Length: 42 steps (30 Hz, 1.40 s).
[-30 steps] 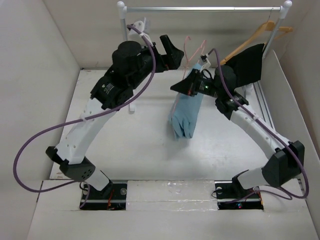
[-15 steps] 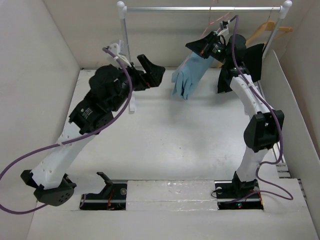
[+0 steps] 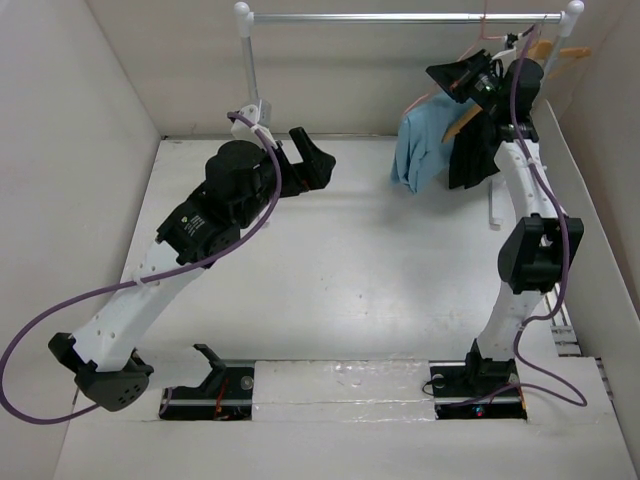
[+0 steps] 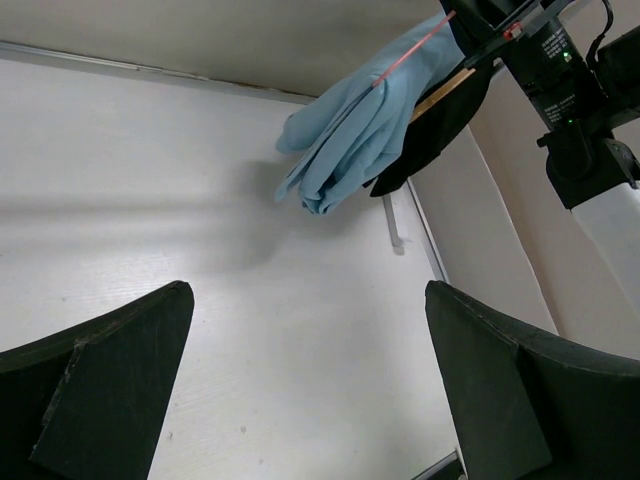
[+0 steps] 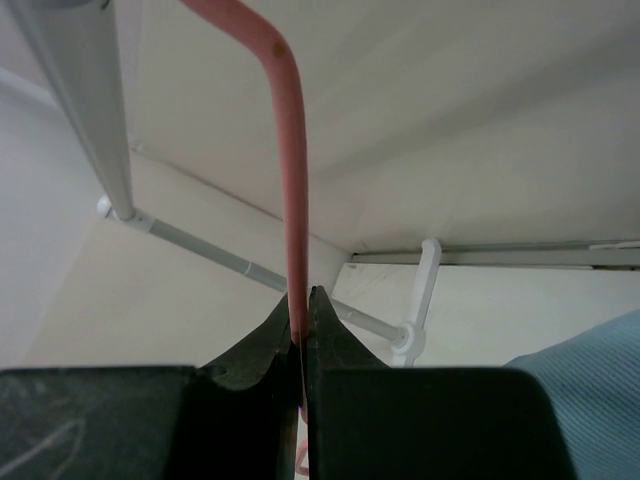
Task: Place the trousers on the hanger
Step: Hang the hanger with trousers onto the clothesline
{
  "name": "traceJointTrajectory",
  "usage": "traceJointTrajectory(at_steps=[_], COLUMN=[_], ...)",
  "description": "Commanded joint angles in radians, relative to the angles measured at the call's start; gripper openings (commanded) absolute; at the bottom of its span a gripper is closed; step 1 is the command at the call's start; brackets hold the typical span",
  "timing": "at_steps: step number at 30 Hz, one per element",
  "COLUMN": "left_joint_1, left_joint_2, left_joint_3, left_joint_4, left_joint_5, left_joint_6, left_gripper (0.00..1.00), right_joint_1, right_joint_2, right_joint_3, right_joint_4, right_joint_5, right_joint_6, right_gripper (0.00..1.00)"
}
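As the trousers [image 3: 420, 148] are draped over the pink hanger [image 5: 292, 180] in the upper right of the top view, their long axis is slanted, with the leg ends pointed down and to the left, above the tabletop [image 3: 330, 270]. They are found just below and left of the right hand [image 3: 470, 78], which is clenched on the hanger's wire beneath the rail [image 3: 400, 17]. The left hand [image 3: 308, 165], well apart at centre left, is held released, fingers wide

trousers [image 3: 415, 150] thin matt cloth; pink hanger [image 5: 292, 170] smooth, glossy; rail [image 3: 380, 17] polished metal
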Motion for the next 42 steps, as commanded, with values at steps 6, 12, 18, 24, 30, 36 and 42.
traceJointTrajectory(at_steps=[6, 12, 18, 24, 30, 36, 42], left_joint_1=[0.002, 0.002, 0.002, 0.002, 0.002, 0.002, 0.002], left_joint_2=[-0.013, -0.007, 0.013, 0.077, 0.136, 0.173, 0.240], left_joint_3=[-0.012, -0.022, -0.001, 0.079, 0.128, 0.165, 0.229], left_joint_4=[0.050, 0.048, 0.032, -0.002, 0.001, 0.042, 0.012], left_joint_5=[0.012, 0.009, -0.008, -0.002, 0.046, 0.107, 0.139], left_joint_6=[-0.001, -0.006, 0.002, 0.023, 0.040, 0.069, 0.078], left_gripper=[0.99, 0.99, 0.99, 0.99, 0.99, 0.99, 0.99], right_joint_1=[-0.070, -0.088, -0.088, -0.065, -0.035, -0.022, -0.044], right_joint_2=[-0.071, -0.118, -0.186, -0.331, -0.581, -0.790, -0.822], right_joint_3=[-0.065, -0.173, -0.164, -0.124, -0.349, -0.671, -0.687], right_joint_4=[0.176, 0.184, 0.162, -0.002, -0.166, -0.250, -0.329], right_joint_5=[0.004, 0.003, -0.028, 0.015, 0.173, 0.332, 0.336], right_joint_6=[0.013, -0.014, -0.097, -0.277, -0.427, -0.516, -0.639], right_gripper=[0.00, 0.04, 0.71, 1.00, 1.00, 1.00, 1.00])
